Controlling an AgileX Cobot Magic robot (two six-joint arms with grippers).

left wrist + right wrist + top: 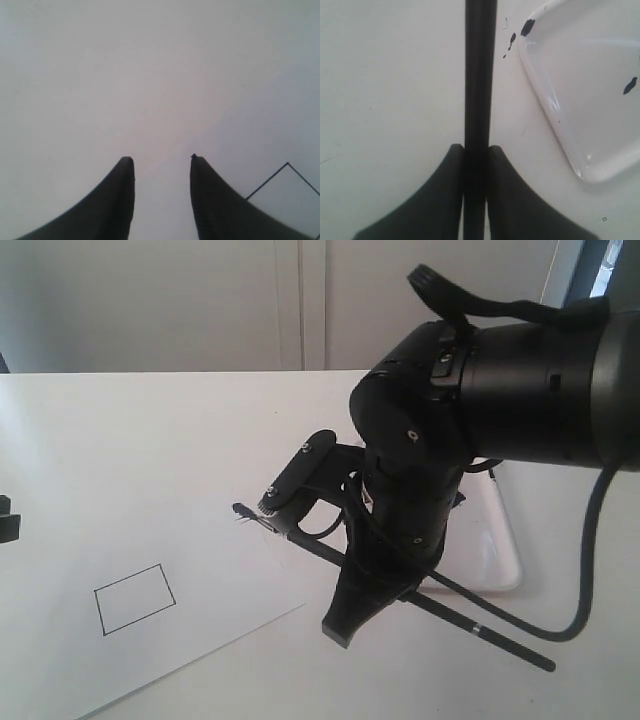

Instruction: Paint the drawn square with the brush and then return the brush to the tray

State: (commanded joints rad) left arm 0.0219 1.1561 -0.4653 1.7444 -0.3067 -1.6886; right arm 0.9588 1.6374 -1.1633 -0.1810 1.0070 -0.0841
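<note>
Your right gripper (476, 147) is clamping the brush (480, 75) by its black handle, jaws pressing on both sides with no gap showing. Your left gripper (161, 162) is hanging loose over the white paper (200, 540), jaws apart and nothing between them, with one corner of the square (287, 165) showing just beside it. In the exterior view the brush (510, 645) is lying at a slant, its dark bristle end sitting over the paper and well apart from the square (135, 598); can't tell if the bristles are touching the sheet. The square's inside is showing plain white, so I'm judging painting as not yet begun and you're on the carry-to-square step. The tray (555, 107) is sitting beside your right arm, dotted with dark paint. Next you're needing to swing the tip across to the outline, lower it till the bristles are touching inside, and stroke within the lines before going back to the tray.
</note>
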